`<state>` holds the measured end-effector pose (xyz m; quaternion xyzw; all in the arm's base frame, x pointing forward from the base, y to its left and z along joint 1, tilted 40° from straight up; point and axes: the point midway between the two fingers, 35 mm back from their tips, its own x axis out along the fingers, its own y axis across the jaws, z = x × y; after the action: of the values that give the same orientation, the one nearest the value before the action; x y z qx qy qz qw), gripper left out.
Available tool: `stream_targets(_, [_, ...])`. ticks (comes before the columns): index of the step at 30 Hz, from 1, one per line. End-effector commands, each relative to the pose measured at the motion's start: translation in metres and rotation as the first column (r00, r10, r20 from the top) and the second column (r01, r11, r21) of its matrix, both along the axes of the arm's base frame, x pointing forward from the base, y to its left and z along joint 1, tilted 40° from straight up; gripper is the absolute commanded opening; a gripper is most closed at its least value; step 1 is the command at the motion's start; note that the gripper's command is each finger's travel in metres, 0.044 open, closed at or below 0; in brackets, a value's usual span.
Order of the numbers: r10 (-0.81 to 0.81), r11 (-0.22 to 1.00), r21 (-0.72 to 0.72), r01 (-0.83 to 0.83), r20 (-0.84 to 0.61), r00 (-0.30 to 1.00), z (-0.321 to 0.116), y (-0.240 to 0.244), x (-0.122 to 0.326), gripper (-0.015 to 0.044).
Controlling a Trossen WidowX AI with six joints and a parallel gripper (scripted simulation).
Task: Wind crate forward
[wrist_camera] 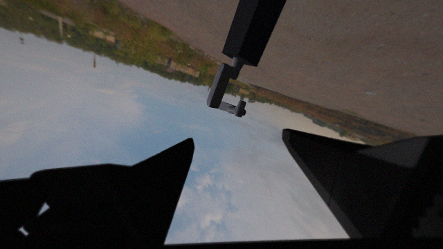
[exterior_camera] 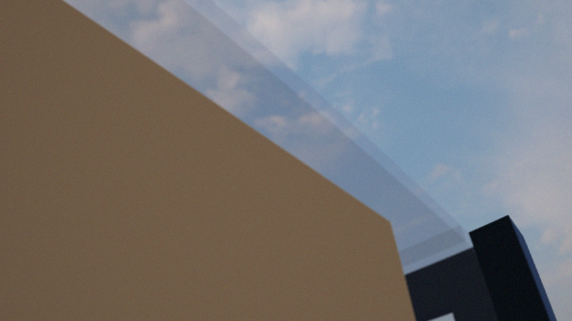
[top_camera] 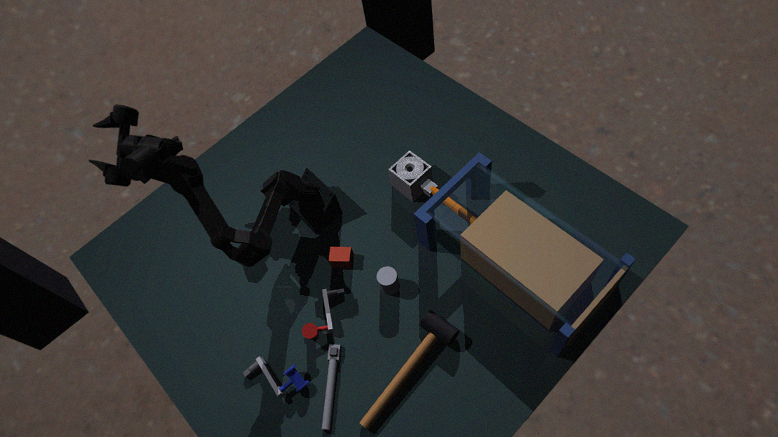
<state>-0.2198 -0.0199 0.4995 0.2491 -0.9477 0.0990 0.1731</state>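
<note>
The tan crate (top_camera: 529, 245) sits inside the clear-panelled cubby, apart from the blue frame (top_camera: 452, 187) (exterior_camera: 444, 280) on the winch side. It looks flat. An orange strap (top_camera: 455, 205) runs from it to the grey winch (top_camera: 403, 181), whose round top hole is empty. One crank (top_camera: 327, 312) with a red round knob and another crank (top_camera: 270, 376) with a blue winged knob lie among the tools. A grey bar (top_camera: 329, 393) has a square-looking head. My gripper (top_camera: 92, 142) (wrist_camera: 239, 135) is open and empty, raised at the left, far from them.
A mallet (top_camera: 403, 378), an orange-red block (top_camera: 339, 254) and a grey cylinder (top_camera: 387, 276) are on the bench (top_camera: 332, 120). Dark posts (top_camera: 396, 5) (top_camera: 4, 282) stand beside it. A large tan face fills the exterior view's left side.
</note>
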Motion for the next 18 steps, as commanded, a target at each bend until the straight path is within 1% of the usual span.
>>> stream_targets(1, [-0.009, 1.000, -0.003, 0.009, 0.003, 1.000, 0.000, 0.002, -0.001, 0.0426])
stream_targets(2, [-0.036, 0.999, -0.013, 0.036, 0.013, 0.999, -0.002, 0.009, -0.004, 0.0440])
stream_targets(5, [-0.188, 0.979, -0.064, 0.192, 0.069, 0.980, -0.009, 0.049, -0.019, 0.0440])
stream_targets(9, [-0.389, 0.904, -0.123, 0.409, 0.154, 0.908, -0.023, 0.109, -0.028, 0.0440])
stream_targets(13, [-0.557, 0.783, -0.176, 0.597, 0.229, 0.798, -0.034, 0.167, -0.019, 0.0440])
stream_targets(18, [-0.716, 0.578, -0.222, 0.786, 0.324, 0.618, -0.050, 0.233, 0.008, 0.0440])
